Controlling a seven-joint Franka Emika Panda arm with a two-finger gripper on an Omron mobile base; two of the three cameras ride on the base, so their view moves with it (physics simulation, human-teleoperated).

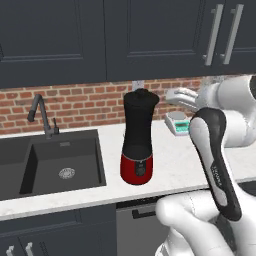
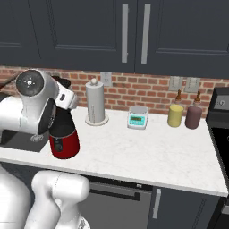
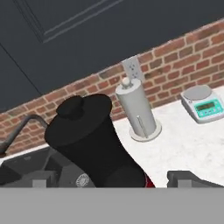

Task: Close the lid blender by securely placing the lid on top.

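gripper (image 3: 111, 179) — fingers (image 3: 188, 178) set wide apart, holding nothing, just above and beside the blender. lid (image 1: 141, 95) — black disc with a small knob, seated flat on top of the jar. blender (image 1: 138, 140) — tall black jar on a red base, upright on the white counter (image 2: 147, 152), just right of the sink (image 1: 60, 160). paper towel holder (image 2: 95, 103) — against the brick wall behind. kitchen scale (image 2: 137, 117) — further right. yellow canister (image 2: 175, 115) and maroon canister (image 2: 193, 117) — side by side, well apart from the blender.
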